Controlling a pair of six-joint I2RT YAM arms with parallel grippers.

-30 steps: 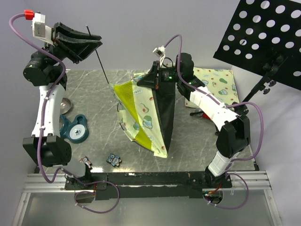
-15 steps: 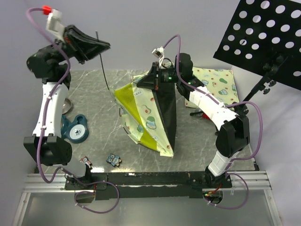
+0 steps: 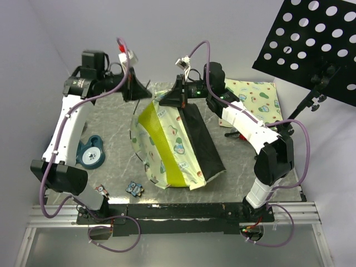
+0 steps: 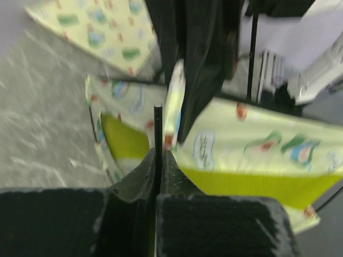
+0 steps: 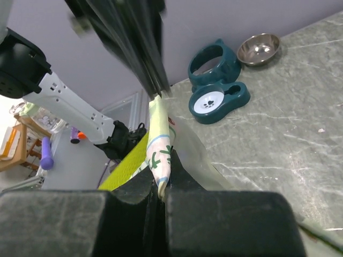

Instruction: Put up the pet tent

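The pet tent (image 3: 172,144) is sitting half-raised at the centre of the tabletop (image 3: 105,111). Its peak is pointing toward 12 o'clock, its black base sheet (image 3: 203,144) is facing 3 o'clock instead of lying flat, and its lime-yellow panel (image 3: 153,125) is bulging toward 9 o'clock.

At the peak, the right pincer (image 5: 161,184) is pressing its fingers together on a fold of the printed fabric and lifting it. At about 11 o'clock from the tent, the left pincer (image 4: 159,160) is pinching a thin pole (image 4: 158,128), which is standing up between its fingers close to the fabric edge.

The step in hand looks like bowing this pole so the dome is opening out. To do it well:

- The right arm should be holding the peak steady and high, giving the fabric tension to work against.
- The left arm should be pushing along the pole's own line, not across it, since a thin rod is likely to slip or twist in a narrow pinch.
- The base sheet should be rolling down onto the tabletop as the dome is spreading.

The mat (image 3: 258,97) at 2 o'clock and the feeder (image 3: 89,153) at 9 o'clock are lying apart from the tent.
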